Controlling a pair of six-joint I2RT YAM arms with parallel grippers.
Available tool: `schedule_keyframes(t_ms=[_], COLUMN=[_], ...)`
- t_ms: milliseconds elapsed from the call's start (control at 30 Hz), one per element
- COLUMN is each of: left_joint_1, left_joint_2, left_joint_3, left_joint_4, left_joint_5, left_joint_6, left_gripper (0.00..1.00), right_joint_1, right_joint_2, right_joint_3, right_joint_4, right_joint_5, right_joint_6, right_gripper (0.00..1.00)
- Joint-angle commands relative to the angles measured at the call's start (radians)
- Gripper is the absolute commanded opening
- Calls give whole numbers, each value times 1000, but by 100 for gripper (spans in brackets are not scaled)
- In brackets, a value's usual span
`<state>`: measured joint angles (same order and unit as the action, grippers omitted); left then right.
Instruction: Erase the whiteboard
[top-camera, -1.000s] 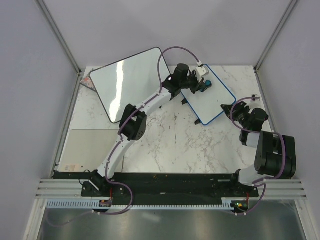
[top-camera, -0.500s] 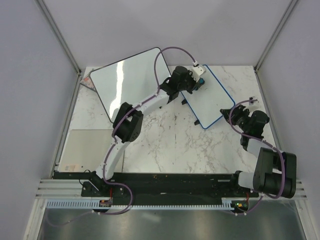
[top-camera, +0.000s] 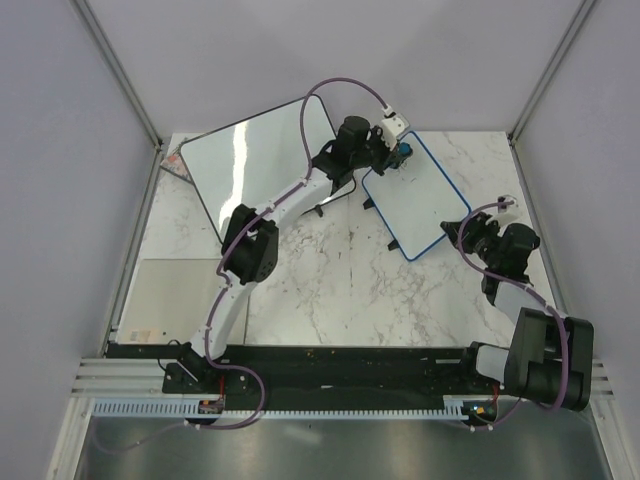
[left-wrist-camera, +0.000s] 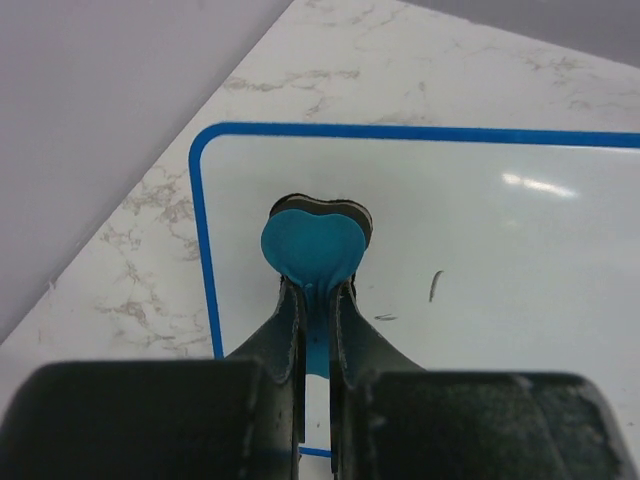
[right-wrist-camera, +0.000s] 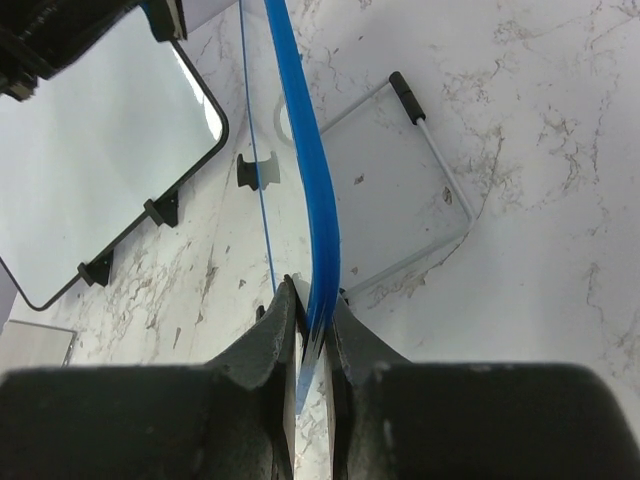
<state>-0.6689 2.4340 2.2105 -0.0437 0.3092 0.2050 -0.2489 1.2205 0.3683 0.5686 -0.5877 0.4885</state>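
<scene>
Pinching blue eraser (left-wrist-camera: 315, 240) tight in left end effector (left-wrist-camera: 315, 300), against whiteboard (left-wrist-camera: 520, 240) far right on the surface (top-camera: 330, 270). Clamping its near edge fully in right end effector (right-wrist-camera: 308, 305). Might twist loose under wiping pressure, leaving stray marks (left-wrist-camera: 434, 285).

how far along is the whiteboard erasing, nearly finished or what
Nearly finished. Done: the whiteboard looks almost all clean. In hand: the right gripper pinches its blue frame, and the left gripper holds the teal eraser at the board's corner. Left: a couple of small dark marks beside the eraser need wiping.
</scene>
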Motion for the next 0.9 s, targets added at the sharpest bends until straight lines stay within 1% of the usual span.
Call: schedule_keyframes(t_ms=[0, 33, 167, 267, 400, 567, 600, 700, 867], left_joint_1=[3, -6, -24, -24, -21, 5, 11, 26, 29], left_joint_2=[14, 17, 62, 92, 117, 157, 168, 175, 191], left_joint_3=[87, 83, 107, 115, 115, 164, 172, 166, 164], left_joint_4=[-25, -16, 7, 4, 8, 22, 19, 10, -71], left_joint_5=[246, 264, 264, 258, 203, 153, 153, 116, 1], left_joint_6=[95, 114, 146, 134, 88, -62, -116, -196, -272], left_gripper=[2, 2, 2, 2, 2, 2, 2, 2, 2], right_joint_1=[34, 46, 63, 74, 86, 100, 102, 103, 106], right_joint_2=[43, 36, 19, 1, -45, -65, -65, -65, -61], right_joint_3=[-2, -2, -2, -9, -22, -22, -22, -22, -19], right_joint_4=[-142, -147, -151, -151, -151, -157, -157, -157, -157], right_joint_5=[0, 8, 14, 23, 49, 63, 63, 62, 60], right_joint_6=[-119, -126, -136, -143, -153, -163, -163, -165, -168], right_gripper=[0, 0, 0, 0, 0, 0, 0, 0, 0])
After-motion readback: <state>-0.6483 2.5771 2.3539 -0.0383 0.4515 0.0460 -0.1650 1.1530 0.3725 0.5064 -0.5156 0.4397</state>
